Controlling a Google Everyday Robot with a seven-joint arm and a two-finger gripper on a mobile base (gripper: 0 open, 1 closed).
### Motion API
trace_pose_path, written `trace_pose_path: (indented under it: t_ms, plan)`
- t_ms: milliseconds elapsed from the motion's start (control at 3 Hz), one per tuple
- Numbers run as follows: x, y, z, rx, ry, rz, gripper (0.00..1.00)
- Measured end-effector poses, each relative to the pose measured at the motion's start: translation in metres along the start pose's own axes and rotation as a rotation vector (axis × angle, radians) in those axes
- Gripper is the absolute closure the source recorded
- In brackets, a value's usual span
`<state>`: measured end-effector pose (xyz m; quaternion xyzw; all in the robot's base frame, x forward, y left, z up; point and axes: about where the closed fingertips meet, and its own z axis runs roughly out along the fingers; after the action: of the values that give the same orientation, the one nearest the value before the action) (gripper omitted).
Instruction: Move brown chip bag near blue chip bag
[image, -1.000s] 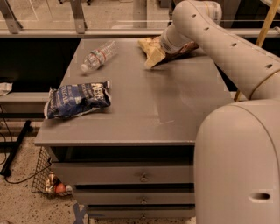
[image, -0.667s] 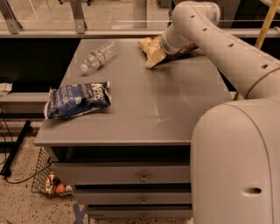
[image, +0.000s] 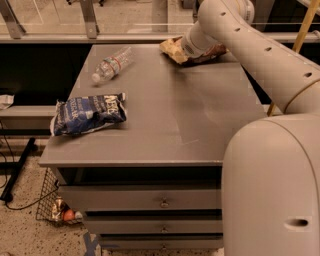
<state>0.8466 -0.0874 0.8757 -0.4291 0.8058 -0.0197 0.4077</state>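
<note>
Tool (image: 193, 50) at far-right of surface (image: 170, 125), over brown chip bag (image: 172, 51) | grip state: you can't tell | blue chip bag (image: 87, 115) lies near-left, well apart | you'll prob. need a diag. haul toward it.

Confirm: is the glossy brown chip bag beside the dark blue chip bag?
No: the brown chip bag lies at the far edge by the gripper; the blue chip bag lies front-left.

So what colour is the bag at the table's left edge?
Dark blue chip bag, white lettering; camera view. The tool is at the brown chip bag.
</note>
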Motion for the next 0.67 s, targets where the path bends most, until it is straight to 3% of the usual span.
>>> trace_pose_path:
  t_ms: [333,667]
  plan:
    - [-0.020,0.000,-0.027,0.004,-0.080,-0.030,0.95]
    - [-0.030,0.007,-0.047,-0.012,-0.139,-0.046,1.00]
